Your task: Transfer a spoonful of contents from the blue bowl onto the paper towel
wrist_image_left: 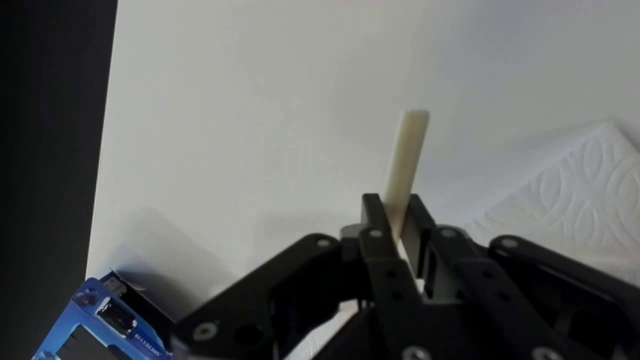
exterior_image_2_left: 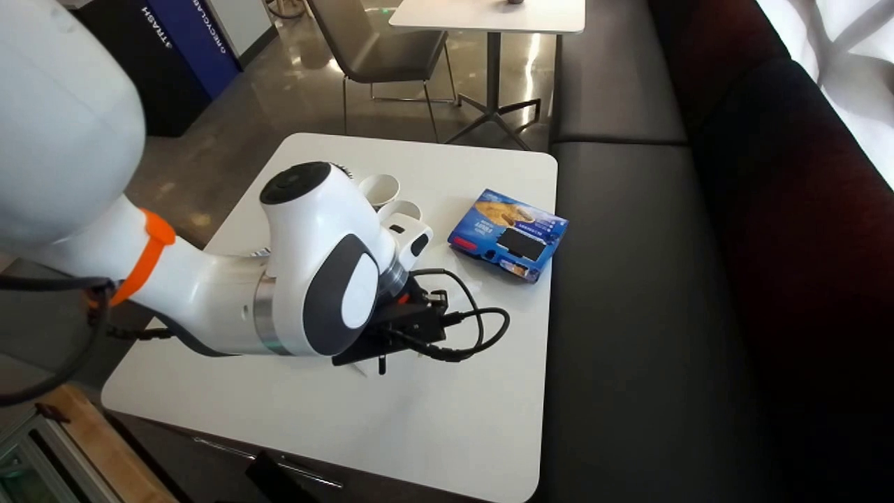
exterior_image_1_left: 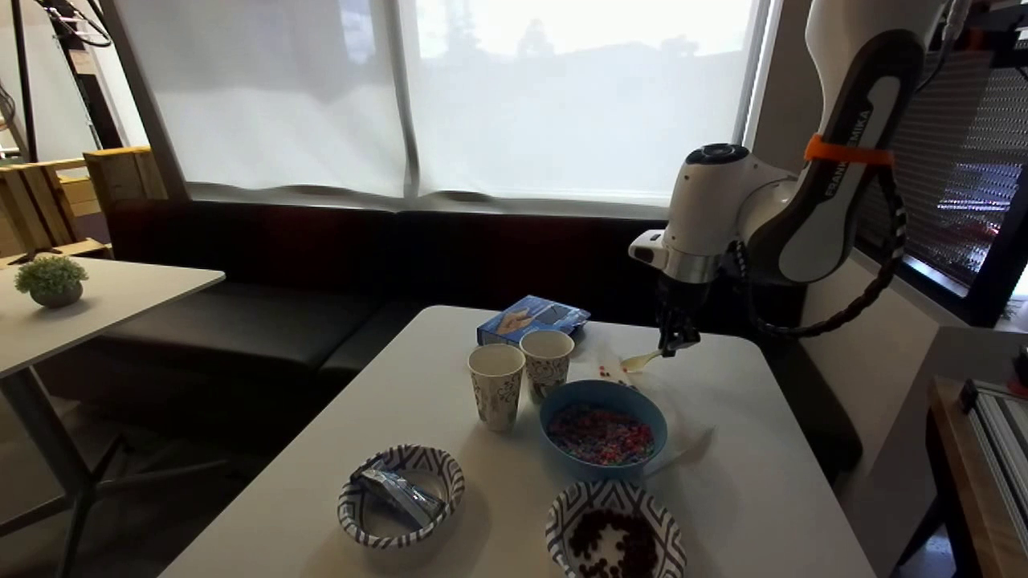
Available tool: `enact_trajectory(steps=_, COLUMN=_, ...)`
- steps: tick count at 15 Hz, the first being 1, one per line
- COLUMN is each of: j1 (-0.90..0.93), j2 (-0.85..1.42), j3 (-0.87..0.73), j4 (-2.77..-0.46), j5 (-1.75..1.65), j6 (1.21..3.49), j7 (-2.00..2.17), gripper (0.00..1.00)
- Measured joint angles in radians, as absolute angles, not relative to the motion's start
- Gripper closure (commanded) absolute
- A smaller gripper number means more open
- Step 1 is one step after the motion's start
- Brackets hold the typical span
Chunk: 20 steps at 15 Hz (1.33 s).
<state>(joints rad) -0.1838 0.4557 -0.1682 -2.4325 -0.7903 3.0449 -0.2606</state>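
The blue bowl (exterior_image_1_left: 598, 393) sits upright on the white table (exterior_image_1_left: 434, 353), its contents (exterior_image_1_left: 602, 435) a loose spread of pinkish-red bits with some bluish among them. Just past its far rim, in an exterior view, a few red bits (exterior_image_1_left: 605, 372) lie near the head of the pale spoon (exterior_image_1_left: 638, 361); whether they rest on towel or bare table I cannot firmly tell. In the wrist view the embossed paper towel (wrist_image_left: 575, 210) comes in from the right edge, one corner showing, part of it behind my gripper (wrist_image_left: 398, 212).

My two fingers (wrist_image_left: 374, 215) are clamped on the spoon's handle, one on either side, and the handle's end juts out past them. The head slants down toward the red bits; what it carries I cannot make out.

Two patterned paper cups (exterior_image_1_left: 496, 389) stand beside the blue bowl, and behind them lies a blue carton (exterior_image_1_left: 530, 315) lettered BLUEBERRY in the wrist view. Near the bowl's other side is a dark patterned bowl (exterior_image_1_left: 614, 494) of dark bits (exterior_image_1_left: 638, 542). Farther off, a grey-and-white patterned bowl (exterior_image_1_left: 418, 456) holds silvery packets (exterior_image_1_left: 401, 496). A dark bench (exterior_image_2_left: 628, 293) runs along the table.
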Motion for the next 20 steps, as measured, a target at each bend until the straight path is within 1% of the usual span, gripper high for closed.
enact_trajectory(steps=5, j1=-0.214, j2=0.433, j3=-0.143, j4=-2.452, j5=-0.792, j6=3.076, j7=-0.265, gripper=0.97)
enact_trajectory(steps=7, j1=-0.196, j2=0.424, j3=-0.171, j4=-2.452, j5=-0.826, j6=3.098, j7=-0.265, gripper=0.97)
enact_trajectory(steps=10, j1=-0.102, j2=0.402, j3=-0.289, j4=-2.446, j5=-0.951, j6=3.127, j7=-0.254, gripper=0.97)
enact_trajectory(steps=15, j1=0.127, j2=0.378, j3=-0.516, j4=-2.405, j5=-1.257, j6=3.135, j7=-0.157, gripper=0.97)
enact_trajectory(steps=17, j1=0.198, j2=0.378, j3=-0.571, j4=-2.382, j5=-1.392, j6=3.135, j7=-0.086, gripper=0.97)
enact_trajectory(steps=20, j1=0.267, j2=0.377, j3=-0.597, j4=-2.35, j5=-1.582, j6=3.135, j7=0.041, gripper=0.97)
